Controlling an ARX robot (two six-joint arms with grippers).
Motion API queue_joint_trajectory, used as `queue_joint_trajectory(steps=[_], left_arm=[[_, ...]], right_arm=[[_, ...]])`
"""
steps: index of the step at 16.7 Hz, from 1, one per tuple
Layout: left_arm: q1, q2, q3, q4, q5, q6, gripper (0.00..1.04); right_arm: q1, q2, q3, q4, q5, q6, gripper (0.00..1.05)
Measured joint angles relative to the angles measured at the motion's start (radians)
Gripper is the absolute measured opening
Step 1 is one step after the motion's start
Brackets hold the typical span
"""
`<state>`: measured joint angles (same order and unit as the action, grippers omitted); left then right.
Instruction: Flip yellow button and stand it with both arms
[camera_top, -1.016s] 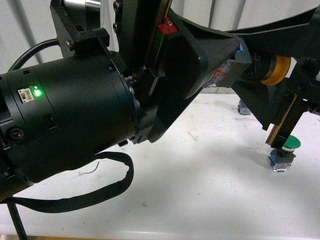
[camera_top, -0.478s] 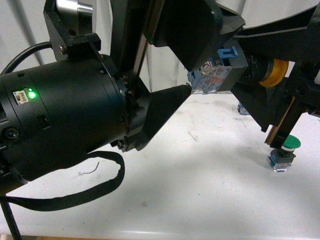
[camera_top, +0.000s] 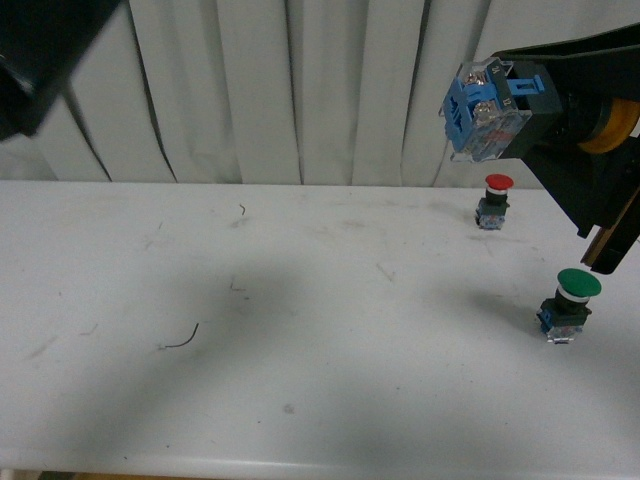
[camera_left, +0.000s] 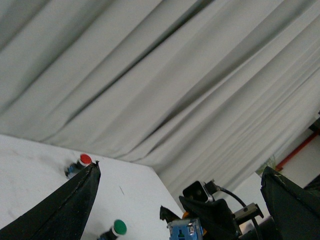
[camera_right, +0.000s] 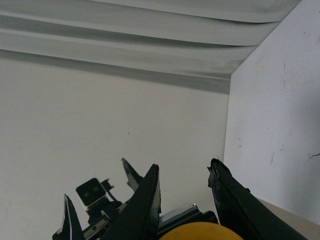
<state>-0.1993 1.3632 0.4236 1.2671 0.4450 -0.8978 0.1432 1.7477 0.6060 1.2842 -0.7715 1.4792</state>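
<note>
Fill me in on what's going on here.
The right gripper holds the yellow button in the air on its side, with the cap between its fingers and the blue base pointing to the robot's left. The left gripper is open and apart from it. A red button and a green button stand upright on the table.
</note>
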Motion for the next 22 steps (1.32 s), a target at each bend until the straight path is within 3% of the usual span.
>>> queue_joint_trajectory(steps=[1, 3, 4, 5, 6, 8, 10, 11, 12, 22], left_arm=[[0.041, -0.096, -0.026, -0.041, -0.007, 0.067, 0.98], [0.089, -0.353, -0.092, -0.283, -0.045, 0.261, 0.98], [0.094, -0.586, -0.099, -0.541, -0.153, 0.475, 0.96], [0.041, -0.730, -0.061, -0.832, -0.414, 0.663, 0.80], [0.063, -0.791, -0.094, -0.960, -0.547, 0.782, 0.66], [0.095, -0.818, -0.197, -0.983, -0.552, 0.854, 0.42], [0.194, -0.882, -0.235, -0.974, -0.453, 0.879, 0.19], [0.208, -0.915, -0.252, -0.970, -0.462, 0.880, 0.06], [0.201, -0.935, -0.274, -0.975, -0.446, 0.883, 0.02], [0.198, -1.055, -0.359, -1.030, -0.445, 0.883, 0.02]], right_arm=[[0.000, 0.000, 0.001, 0.000, -0.002, -0.002, 0.31], [0.000, 0.000, 0.001, 0.000, -0.003, -0.006, 0.31], [0.000, 0.000, 0.001, 0.000, -0.003, -0.007, 0.31], [0.000, 0.000, 0.001, 0.000, -0.003, -0.007, 0.31], [0.000, 0.000, 0.003, -0.001, -0.003, -0.007, 0.31], [0.000, 0.000, 0.010, 0.000, -0.003, -0.006, 0.31], [0.001, 0.000, 0.012, -0.001, -0.003, -0.006, 0.31], [0.001, 0.000, 0.012, 0.000, -0.002, -0.006, 0.31], [0.010, 0.000, 0.012, -0.001, -0.002, -0.006, 0.31], [0.021, 0.007, 0.013, 0.000, -0.005, -0.008, 0.31]])
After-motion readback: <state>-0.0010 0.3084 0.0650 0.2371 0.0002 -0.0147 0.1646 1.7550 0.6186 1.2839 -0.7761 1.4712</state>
